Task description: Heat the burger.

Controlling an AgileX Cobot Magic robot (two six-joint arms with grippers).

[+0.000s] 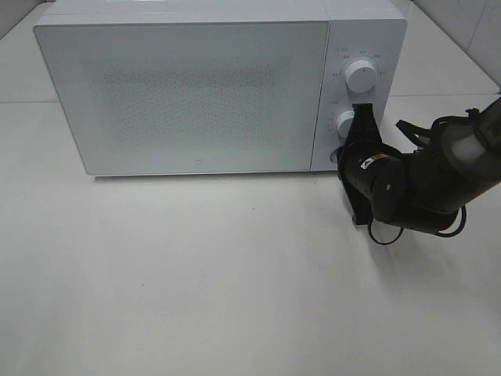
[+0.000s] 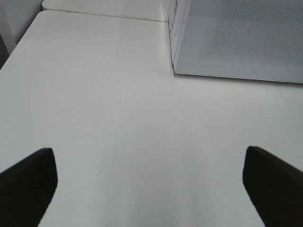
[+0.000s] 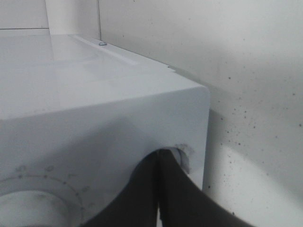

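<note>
White surface (image 1: pixel 196 298) under a pale, speckled wall (image 3: pixel 246 56). Burger nowhere in sight, whereabouts impossible to tell. Left pincer (image 2: pixel 151 189) spread wide, low over bare surface, nothing between its fingers. White microwave (image 1: pixel 188 94) at 12 o'clock, door shut. Right pincer (image 1: pixel 362 124) at 3 o'clock, closed on nothing, tips against the control panel by the lower knob (image 1: pixel 344 123). Dark arm (image 1: pixel 446 172) bent in from the right edge.

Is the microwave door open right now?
No, the door sits shut, flush with the control panel in the high view.
</note>
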